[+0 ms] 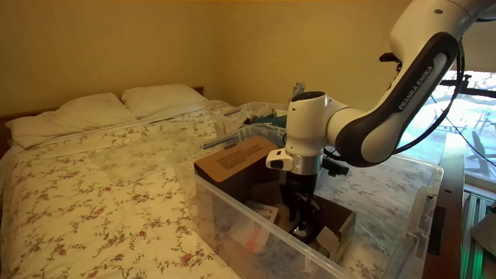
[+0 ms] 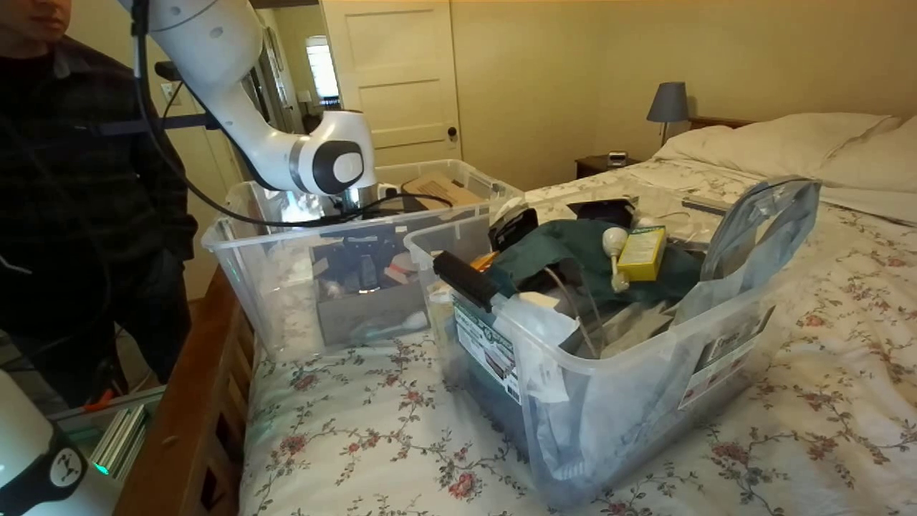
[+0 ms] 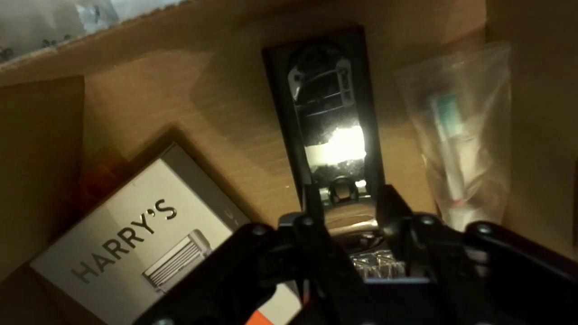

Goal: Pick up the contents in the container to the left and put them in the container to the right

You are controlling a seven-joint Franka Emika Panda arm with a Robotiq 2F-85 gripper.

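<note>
The clear plastic bin [image 1: 248, 209] holds an open brown cardboard box [image 1: 236, 155]; this bin also shows in an exterior view [image 2: 286, 247]. My gripper [image 1: 301, 226] points straight down inside the cardboard box. In the wrist view, a small blackish item [image 3: 325, 110] with a glossy reflective front lies in the box. My gripper's fingers [image 3: 350, 198] are partly closed, one on each side of the item's near part, and are not shut on it. The item's near end is hidden by the gripper. The other clear bin [image 2: 609, 423] shows mixed things.
A white HARRY'S box [image 3: 117, 253] and a clear bag with a brush-like thing [image 3: 451, 131] lie beside the item. A teal cloth [image 2: 566, 247], yellow box [image 2: 641, 254] and black handle [image 2: 464, 279] fill the other bin. A person [image 2: 93, 186] stands behind the wooden rail [image 2: 186, 401].
</note>
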